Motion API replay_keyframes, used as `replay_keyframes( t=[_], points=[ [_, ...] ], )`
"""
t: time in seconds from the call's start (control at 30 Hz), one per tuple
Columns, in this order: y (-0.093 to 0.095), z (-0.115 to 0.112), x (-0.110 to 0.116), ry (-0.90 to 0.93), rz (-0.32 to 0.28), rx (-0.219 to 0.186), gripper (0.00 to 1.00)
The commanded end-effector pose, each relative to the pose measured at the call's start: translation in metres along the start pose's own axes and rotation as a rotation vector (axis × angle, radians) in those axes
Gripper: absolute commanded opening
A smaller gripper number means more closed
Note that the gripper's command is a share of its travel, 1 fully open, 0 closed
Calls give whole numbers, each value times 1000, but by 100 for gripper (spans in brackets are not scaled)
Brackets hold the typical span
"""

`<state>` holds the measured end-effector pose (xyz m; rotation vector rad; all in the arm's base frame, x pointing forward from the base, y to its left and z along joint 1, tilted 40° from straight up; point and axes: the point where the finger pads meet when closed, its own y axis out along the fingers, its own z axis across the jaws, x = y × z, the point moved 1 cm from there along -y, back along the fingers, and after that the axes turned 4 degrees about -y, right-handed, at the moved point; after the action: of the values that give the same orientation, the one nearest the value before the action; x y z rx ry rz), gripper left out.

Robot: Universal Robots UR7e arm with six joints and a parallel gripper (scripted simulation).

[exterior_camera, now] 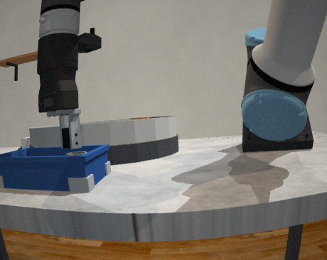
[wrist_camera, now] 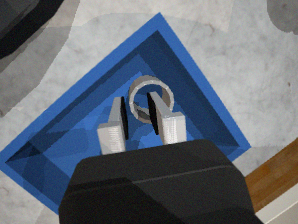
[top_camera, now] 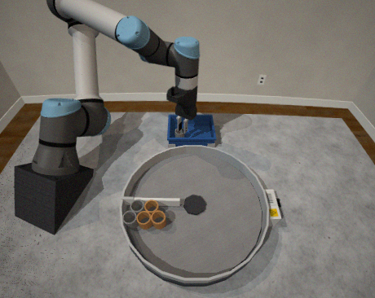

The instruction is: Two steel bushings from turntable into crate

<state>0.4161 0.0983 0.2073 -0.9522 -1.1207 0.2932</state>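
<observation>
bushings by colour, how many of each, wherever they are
steel grey: 3, two on the turntable at and, one in the blue crate at
orange: 3, at
total: 6
</observation>
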Motion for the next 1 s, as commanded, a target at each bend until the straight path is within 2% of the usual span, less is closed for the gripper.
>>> replay_keyframes(
  t=[0.0,0.17,0.33,0.73,0.9,0.97],
  points=[
    [-1,0,0,0,0,-1,47],
    [-1,0,0,0,0,-1,47],
    [-54,0,0,0,0,-1,47],
    [-54,0,0,0,0,-1,47],
    [-105,0,0,0,1,-2,47],
    [-105,0,0,0,1,-2,47]
  ],
)
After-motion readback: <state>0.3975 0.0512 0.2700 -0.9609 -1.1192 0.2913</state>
